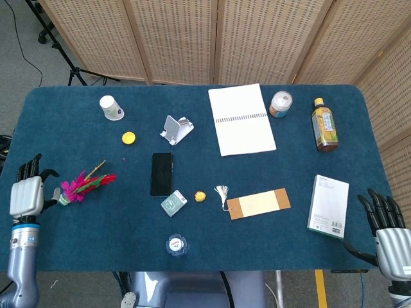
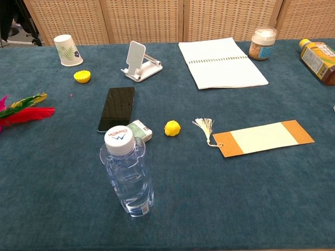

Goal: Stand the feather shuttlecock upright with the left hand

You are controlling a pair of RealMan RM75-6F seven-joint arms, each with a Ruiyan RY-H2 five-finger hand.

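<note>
The feather shuttlecock [image 1: 81, 186] lies on its side near the table's left edge, its pink, red and green feathers pointing right and its small pale base toward the edge. In the chest view only its feathers [image 2: 23, 111] show at the left border. My left hand [image 1: 28, 193] hovers just left of the base, fingers spread and holding nothing. My right hand [image 1: 385, 230] hangs off the table's front right corner, fingers apart and empty.
On the blue table [image 1: 77, 237]: a black phone [image 1: 162, 173], a paper cup [image 1: 111, 107], a yellow cap [image 1: 129, 137], a phone stand [image 1: 176, 129], a water bottle [image 2: 128, 178], a small green box [image 1: 173, 203], a notebook [image 1: 241, 119] and a white box [image 1: 328, 206].
</note>
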